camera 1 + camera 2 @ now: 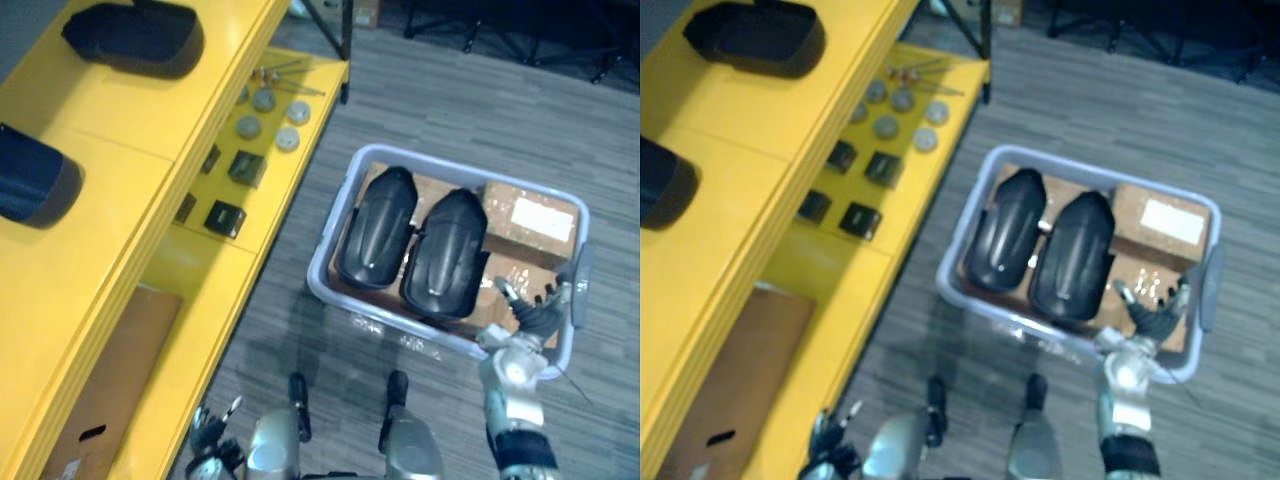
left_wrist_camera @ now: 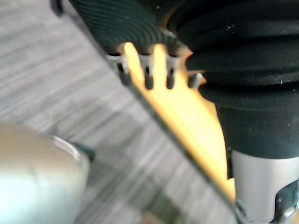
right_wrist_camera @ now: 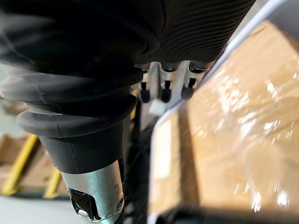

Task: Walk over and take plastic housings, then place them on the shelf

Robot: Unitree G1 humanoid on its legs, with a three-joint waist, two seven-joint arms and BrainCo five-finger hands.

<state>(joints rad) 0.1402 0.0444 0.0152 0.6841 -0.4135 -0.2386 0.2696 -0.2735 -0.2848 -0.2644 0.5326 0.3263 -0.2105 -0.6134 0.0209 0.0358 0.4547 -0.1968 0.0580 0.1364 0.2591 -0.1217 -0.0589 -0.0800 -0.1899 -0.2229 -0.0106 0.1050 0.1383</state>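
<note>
Two black plastic housings lie side by side in a pale grey bin (image 1: 328, 235) on the floor: one on the left (image 1: 378, 228), one on the right (image 1: 447, 252). My right hand (image 1: 530, 315) hovers over the bin's near right corner, open with fingers (image 3: 163, 88) spread above a brown cardboard box (image 3: 243, 130), holding nothing. My left hand (image 1: 212, 430) hangs low beside the yellow shelf's edge (image 2: 177, 112), its fingers (image 2: 148, 77) relaxed and empty. Two more black housings rest on the top of the yellow shelf (image 1: 110, 300), one far (image 1: 135, 38) and one near (image 1: 35, 175).
The lower yellow shelf carries round grey discs (image 1: 268, 115), small black blocks (image 1: 235, 190) and metal rods. A brown cardboard box lies on the same level. Cardboard boxes (image 1: 530, 220) fill the bin's right side. Grey carpet surrounds the bin; dark stands sit at the far end.
</note>
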